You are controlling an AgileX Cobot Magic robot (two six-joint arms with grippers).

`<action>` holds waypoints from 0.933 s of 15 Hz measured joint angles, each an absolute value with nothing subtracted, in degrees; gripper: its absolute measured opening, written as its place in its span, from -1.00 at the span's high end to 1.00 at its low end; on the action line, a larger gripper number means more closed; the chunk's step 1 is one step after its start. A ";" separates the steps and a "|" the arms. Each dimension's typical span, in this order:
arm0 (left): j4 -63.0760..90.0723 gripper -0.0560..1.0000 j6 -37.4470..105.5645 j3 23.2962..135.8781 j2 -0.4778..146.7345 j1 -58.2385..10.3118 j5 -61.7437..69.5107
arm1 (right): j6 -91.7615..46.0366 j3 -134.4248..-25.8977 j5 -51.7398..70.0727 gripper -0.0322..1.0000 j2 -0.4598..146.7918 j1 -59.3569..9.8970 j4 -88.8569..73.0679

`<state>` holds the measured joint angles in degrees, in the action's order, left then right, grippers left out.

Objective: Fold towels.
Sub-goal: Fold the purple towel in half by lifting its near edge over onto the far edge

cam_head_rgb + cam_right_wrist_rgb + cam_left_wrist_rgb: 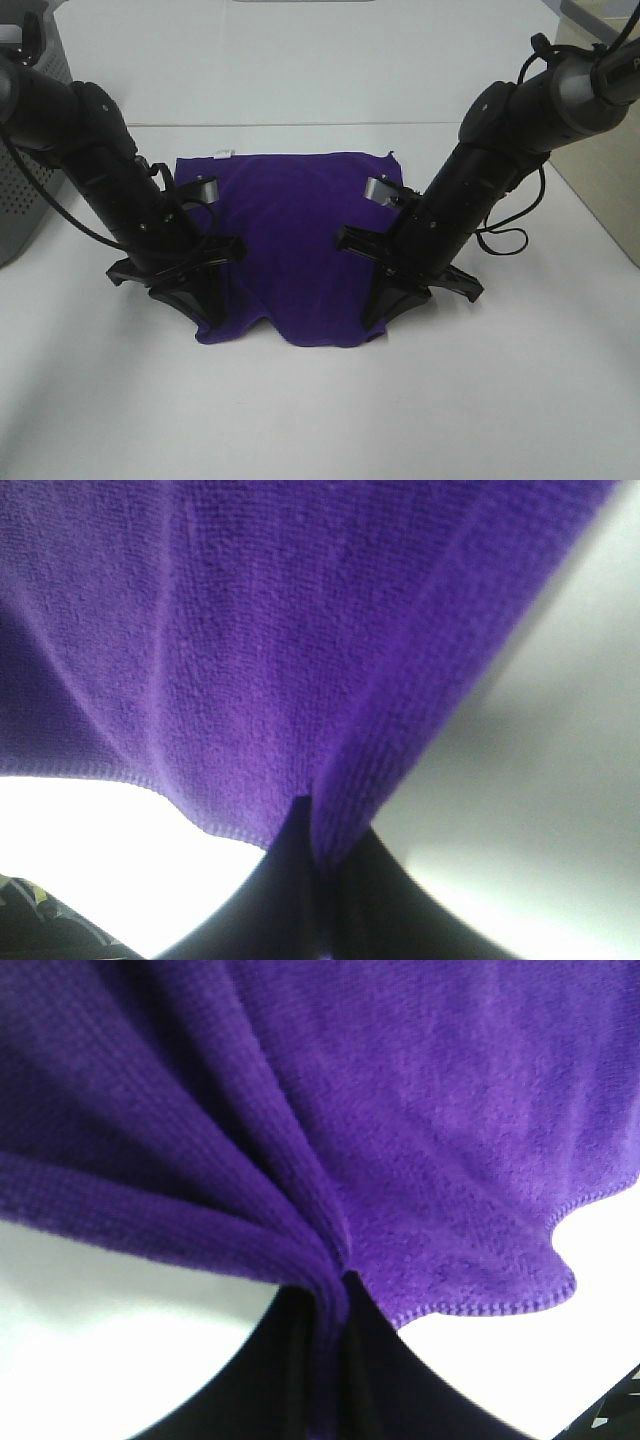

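A deep purple towel [290, 235] lies spread on the white table, with a small white tag [222, 154] at its far left corner. My left gripper [207, 322] is down on the towel's near left corner, shut on a pinched fold of the cloth [330, 1260]. At the near right corner my right gripper [372, 318] is likewise shut on the fabric [320, 830]. Both near corners bunch up into the jaws, and the near hem [300, 335] sags between them.
A grey perforated bin [25, 190] stands at the far left beside the left arm. The table's right edge [590, 215] runs close behind the right arm. White tabletop [320, 420] stretches toward the front.
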<state>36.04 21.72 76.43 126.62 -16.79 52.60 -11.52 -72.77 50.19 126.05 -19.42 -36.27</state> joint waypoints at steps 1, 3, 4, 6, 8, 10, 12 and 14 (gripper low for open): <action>35.98 0.87 21.72 76.55 126.68 -16.79 52.88 | -11.52 -72.77 50.31 0.89 126.05 -19.42 -36.27; 34.95 0.87 22.69 76.60 126.74 -16.79 55.06 | -11.52 -72.77 50.59 0.89 126.05 -19.42 -36.27; 34.03 0.87 23.15 76.60 126.62 -16.84 55.98 | -11.57 -72.77 51.11 0.89 125.99 -19.42 -35.87; 31.63 0.87 23.26 76.55 125.59 -16.84 56.67 | -11.63 -72.71 52.02 0.89 125.13 -19.42 -34.15; 30.48 0.87 23.26 76.15 121.64 -16.84 57.87 | -11.63 -71.28 52.25 0.89 120.78 -19.42 -32.77; 30.37 0.88 23.20 73.63 117.97 -16.84 58.56 | -11.63 -68.98 53.69 0.89 115.68 -19.42 -32.83; 29.39 0.88 21.20 69.33 113.33 -16.84 59.19 | -11.63 -66.18 56.32 0.89 110.29 -19.42 -32.77; 28.88 0.88 18.05 68.18 109.15 -16.84 60.16 | -11.63 -66.00 57.58 0.89 105.88 -19.42 -32.77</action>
